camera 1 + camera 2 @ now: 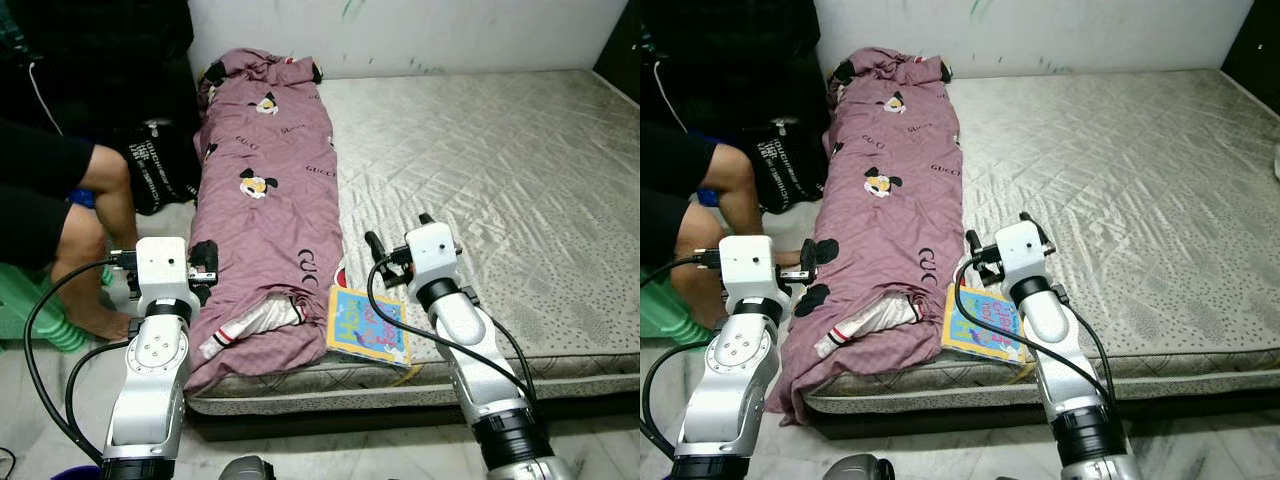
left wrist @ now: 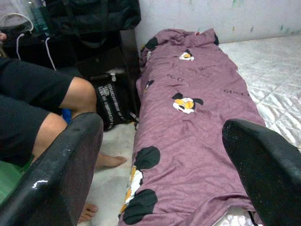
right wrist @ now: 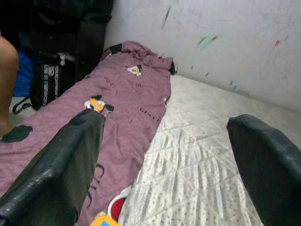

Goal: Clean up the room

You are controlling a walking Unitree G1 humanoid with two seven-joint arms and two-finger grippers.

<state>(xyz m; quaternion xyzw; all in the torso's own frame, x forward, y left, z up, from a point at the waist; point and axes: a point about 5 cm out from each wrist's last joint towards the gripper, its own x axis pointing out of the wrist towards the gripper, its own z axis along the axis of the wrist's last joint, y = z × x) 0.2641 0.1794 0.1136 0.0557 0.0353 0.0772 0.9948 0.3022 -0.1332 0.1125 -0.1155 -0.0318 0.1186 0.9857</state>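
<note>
Here the robot stands at the foot of a bare mattress (image 1: 500, 150) with both arms raised over its near edge, apparently squaring up for a first pick. The right gripper (image 1: 395, 238) hovers with its fingers spread wide, pointing level past a colourful children's book (image 1: 368, 325), which lies on the near edge of the mattress, slightly overhanging, beside a rumpled purple blanket (image 1: 270, 200) running along the left side. The left gripper (image 1: 203, 262), likewise spread and holding nothing, hangs at the blanket's near left edge. A small red-and-white thing peeks out near the book, too hidden to name. A person's bare legs (image 1: 95, 240) sit at the left, near a black bag (image 1: 160, 170).
</note>
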